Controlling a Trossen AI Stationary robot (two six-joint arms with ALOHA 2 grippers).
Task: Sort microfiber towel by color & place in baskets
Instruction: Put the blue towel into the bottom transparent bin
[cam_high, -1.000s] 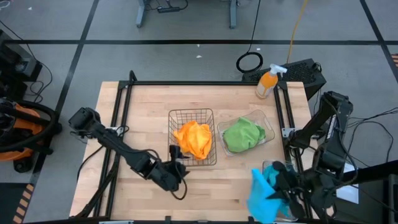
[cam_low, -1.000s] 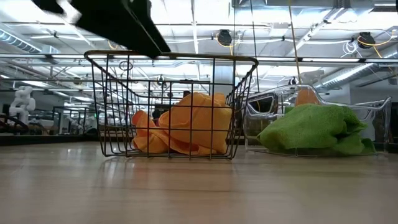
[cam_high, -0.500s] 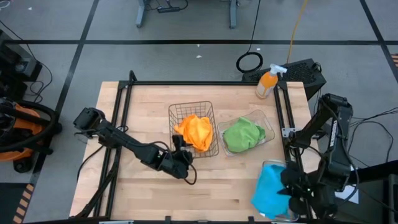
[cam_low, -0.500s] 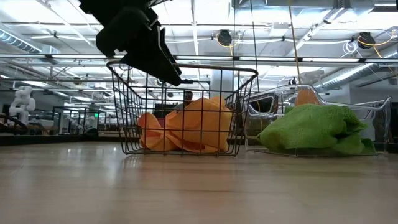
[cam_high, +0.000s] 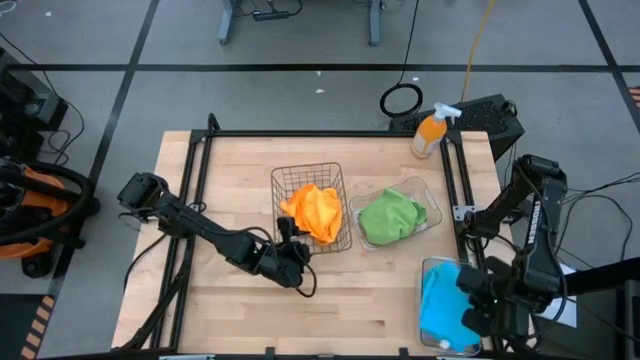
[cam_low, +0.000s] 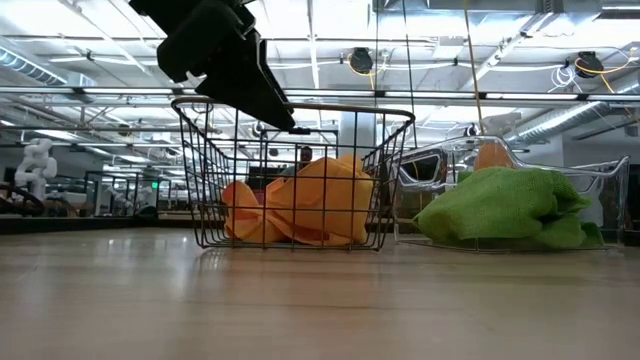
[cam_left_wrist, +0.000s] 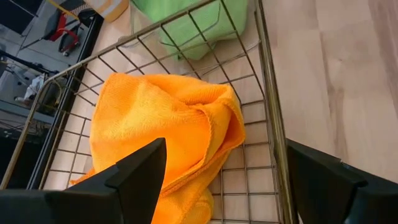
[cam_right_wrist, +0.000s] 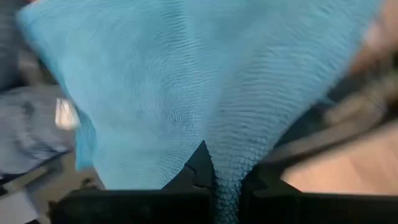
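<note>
Right pincer (cam_right_wrist: 208, 186) clamped on blue towel (cam_right_wrist: 205, 81) — seen at wrist and from above; left pincer (cam_left_wrist: 217, 180) apart over wire basket (cam_left_wrist: 270, 112).

- A wooden table (cam_high: 240, 170) with a pale butcher-block top, framed by black metal rails; it serves as the landmark here.
- An orange spray bottle (cam_high: 431, 131) with a white trigger head stands at the table's far right corner, on the rail.
- A black box (cam_high: 487, 115) sits just beyond that same corner, right beside the bottle.
- A coiled black cable loop (cam_high: 401, 100) lies on the grey floor just behind the table's far edge.
- An orange and black machine (cam_high: 25, 215) stands on the floor off the table's left side.
</note>
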